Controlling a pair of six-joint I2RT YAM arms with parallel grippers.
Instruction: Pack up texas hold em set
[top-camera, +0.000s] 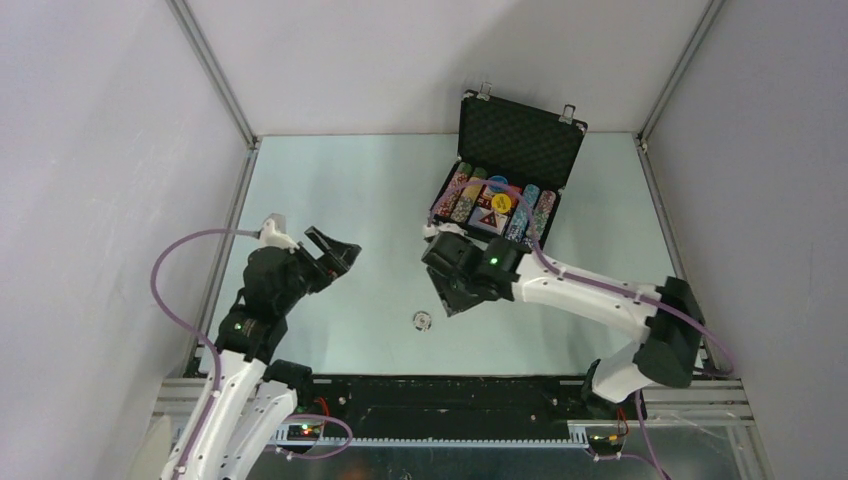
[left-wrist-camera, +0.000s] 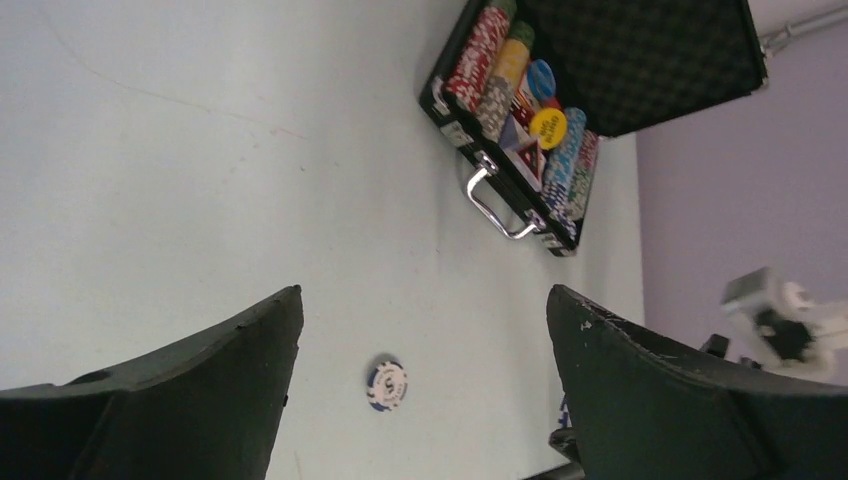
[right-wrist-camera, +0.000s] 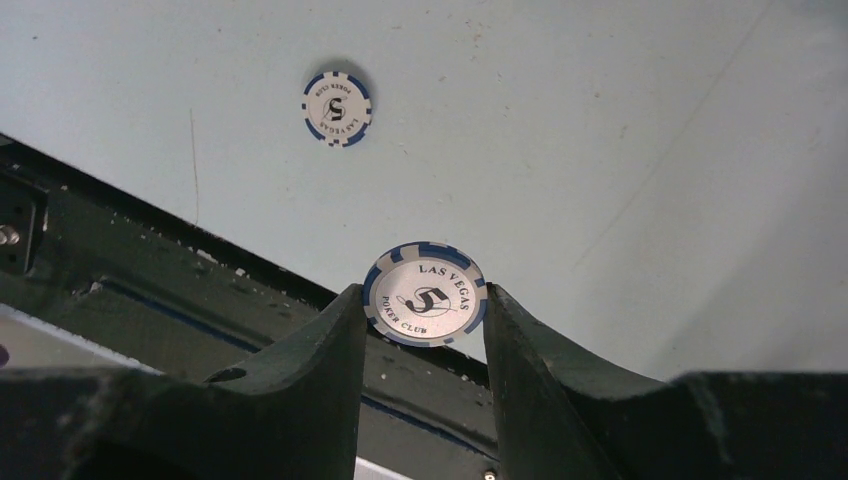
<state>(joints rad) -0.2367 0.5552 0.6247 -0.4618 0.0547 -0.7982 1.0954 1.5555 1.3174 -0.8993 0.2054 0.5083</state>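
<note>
The black briefcase (top-camera: 500, 205) stands open at the back right of the table, lid (top-camera: 522, 135) upright. Rows of poker chips (left-wrist-camera: 487, 60), a yellow disc (left-wrist-camera: 548, 126) and a blue disc (left-wrist-camera: 541, 78) lie inside; its silver handle (left-wrist-camera: 495, 205) faces the arms. My right gripper (top-camera: 450, 300) hovers in front of the case, shut on the rim of a white-and-blue "5" chip (right-wrist-camera: 426, 300) held between its fingertips (right-wrist-camera: 350, 310). A second white-and-blue chip (top-camera: 421, 321) (left-wrist-camera: 387, 384) (right-wrist-camera: 337, 108) lies flat on the table. My left gripper (top-camera: 338, 255) (left-wrist-camera: 425, 300) hangs open and holds nothing, left of that chip.
A black rail (top-camera: 430, 400) (right-wrist-camera: 150, 250) runs along the table's near edge, just below the loose chip. Grey walls and metal frame posts (top-camera: 215, 75) close in the pale table (top-camera: 340, 190) on three sides.
</note>
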